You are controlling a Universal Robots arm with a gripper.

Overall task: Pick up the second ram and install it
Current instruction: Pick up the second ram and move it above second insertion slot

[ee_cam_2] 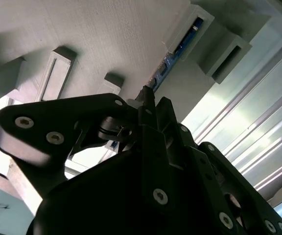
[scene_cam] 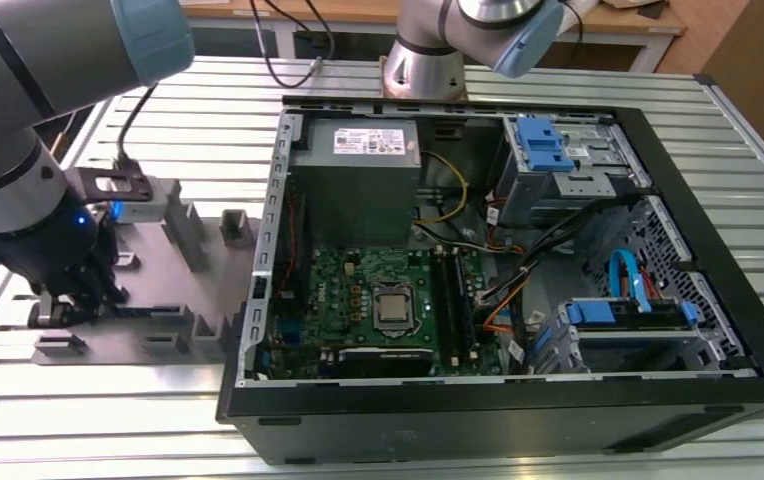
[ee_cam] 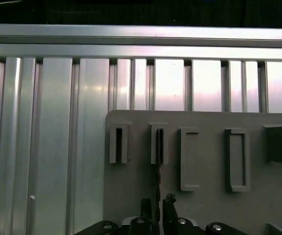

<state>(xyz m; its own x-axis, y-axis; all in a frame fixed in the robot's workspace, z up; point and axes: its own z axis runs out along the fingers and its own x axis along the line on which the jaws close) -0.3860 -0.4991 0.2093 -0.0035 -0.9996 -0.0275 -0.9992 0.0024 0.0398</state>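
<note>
I think this is the picking-up step. The end effector (ee_cam: 157, 211) is down at the grey holder plate (scene_cam: 155, 300) on the bench (scene_cam: 89, 400), right at the second ram (ee_cam_2: 174, 53), but I cannot tell if it is squeezing the stick yet. The ram is a thin bluish board standing on its edge in the grey holder blocks, well apart from the computer case (scene_cam: 489, 430). Getting it out likely needs a snug hold and a straight pull.
</note>
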